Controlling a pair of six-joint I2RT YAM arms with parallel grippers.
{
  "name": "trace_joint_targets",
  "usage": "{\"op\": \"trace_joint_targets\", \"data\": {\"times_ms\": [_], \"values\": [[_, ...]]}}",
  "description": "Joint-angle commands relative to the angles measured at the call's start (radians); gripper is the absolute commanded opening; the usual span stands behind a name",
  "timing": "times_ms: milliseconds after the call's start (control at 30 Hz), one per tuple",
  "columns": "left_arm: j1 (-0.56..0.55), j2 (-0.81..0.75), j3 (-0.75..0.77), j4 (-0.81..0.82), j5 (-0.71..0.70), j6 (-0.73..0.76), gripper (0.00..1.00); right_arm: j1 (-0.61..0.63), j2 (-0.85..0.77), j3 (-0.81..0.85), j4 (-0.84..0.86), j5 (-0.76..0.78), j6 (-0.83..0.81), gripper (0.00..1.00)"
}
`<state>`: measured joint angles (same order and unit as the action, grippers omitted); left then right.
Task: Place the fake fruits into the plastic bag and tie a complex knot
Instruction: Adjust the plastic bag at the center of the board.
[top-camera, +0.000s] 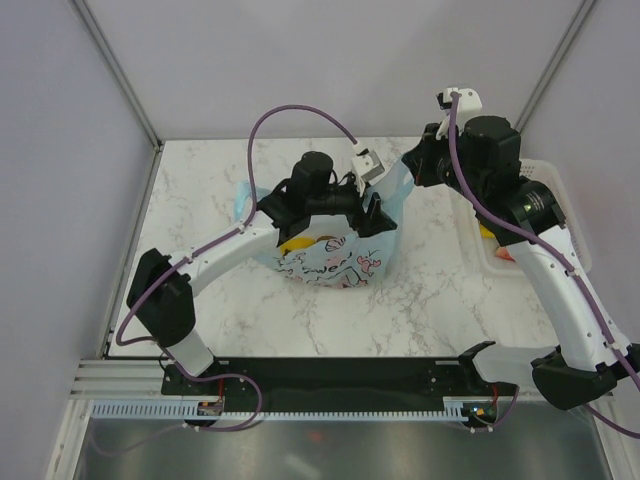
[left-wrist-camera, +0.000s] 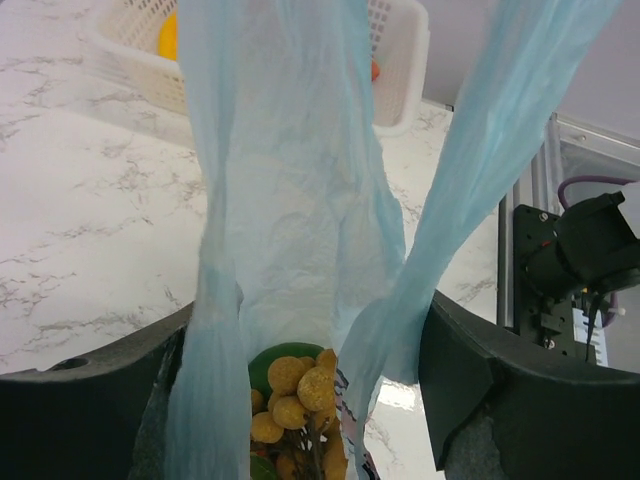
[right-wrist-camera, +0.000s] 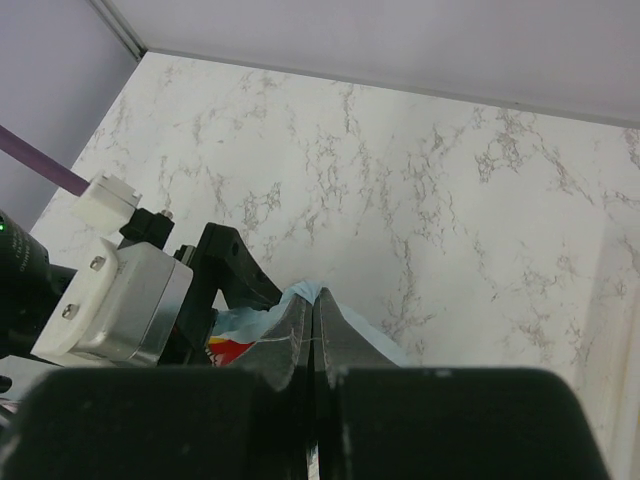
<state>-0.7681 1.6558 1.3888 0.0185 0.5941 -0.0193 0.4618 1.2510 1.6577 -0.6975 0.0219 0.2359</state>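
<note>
Quick one, imo the whole next move hangs on where the handles run. The plastic bag sits mid-table on the marble top, mouth up. You can see a tan round cluster w/ something green under it down inside, plus a bit of yellow thru the film from the top cam.

Right gripper is clamped fully shut on a fold of the blue film, up and off to the bag's far-right side. So the two handle strips are pulled taut from the mouth up toward it. That's their long axis: bag to right gripper, steeply rising.

Left gripper is parked right over the bag mouth w/ jaws spread wide, gripping nothing. Both strips pass up between its fingers, each one close against a finger. Can't tell if they actually touch.

Left arm is def the nearer one to the bag body, so I'd guess it's the one to pinch or gather the strips low down for the knot.

Btw the white mesh basket at the right edge looks to have a couple colourful bits in it.
</note>
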Motion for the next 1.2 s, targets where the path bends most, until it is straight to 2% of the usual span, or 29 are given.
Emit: {"op": "trace_joint_targets", "data": {"times_ms": [0, 167, 333, 400, 500, 533, 567, 633, 667, 767, 967, 1100, 1167], "values": [[-0.010, -0.025, -0.036, 0.058, 0.059, 0.048, 0.76, -0.002, -0.013, 0.054, 0.038, 0.041, -0.003, 0.00], [-0.017, -0.037, -0.083, 0.057, 0.047, 0.074, 0.76, -0.002, -0.001, 0.065, 0.041, 0.038, -0.001, 0.00], [-0.016, -0.028, -0.085, 0.041, 0.042, 0.085, 0.45, -0.002, -0.013, 0.054, 0.050, 0.041, -0.010, 0.00], [-0.017, -0.024, -0.086, 0.040, 0.049, 0.085, 0.42, -0.002, -0.022, 0.044, 0.055, 0.049, -0.015, 0.00], [-0.017, -0.021, -0.093, 0.040, 0.050, 0.088, 0.29, 0.000, -0.032, 0.027, 0.056, 0.041, -0.030, 0.00], [-0.017, -0.021, -0.091, 0.040, 0.049, 0.091, 0.19, -0.002, -0.035, 0.022, 0.055, 0.035, -0.035, 0.01], [-0.016, -0.018, -0.089, 0.037, 0.052, 0.094, 0.14, -0.002, -0.038, 0.016, 0.058, 0.027, -0.052, 0.24], [-0.016, -0.016, -0.080, 0.028, 0.050, 0.101, 0.04, 0.000, -0.068, -0.038, 0.085, 0.007, -0.066, 0.49], [-0.016, -0.014, -0.076, 0.021, 0.055, 0.105, 0.02, -0.002, -0.097, -0.061, 0.095, 0.006, -0.073, 0.68], [-0.016, -0.014, -0.060, 0.005, 0.050, 0.104, 0.02, -0.003, -0.163, -0.173, 0.141, 0.001, -0.099, 0.87], [-0.014, -0.014, -0.050, 0.001, 0.053, 0.093, 0.02, -0.003, -0.344, -0.456, 0.321, -0.051, -0.090, 0.97], [-0.014, -0.021, -0.051, 0.001, 0.061, 0.090, 0.02, -0.003, -0.450, -0.648, 0.461, -0.126, -0.090, 0.98], [-0.016, -0.025, -0.053, 0.001, 0.065, 0.088, 0.02, -0.003, -0.469, -0.687, 0.515, -0.152, -0.086, 0.98]]}}
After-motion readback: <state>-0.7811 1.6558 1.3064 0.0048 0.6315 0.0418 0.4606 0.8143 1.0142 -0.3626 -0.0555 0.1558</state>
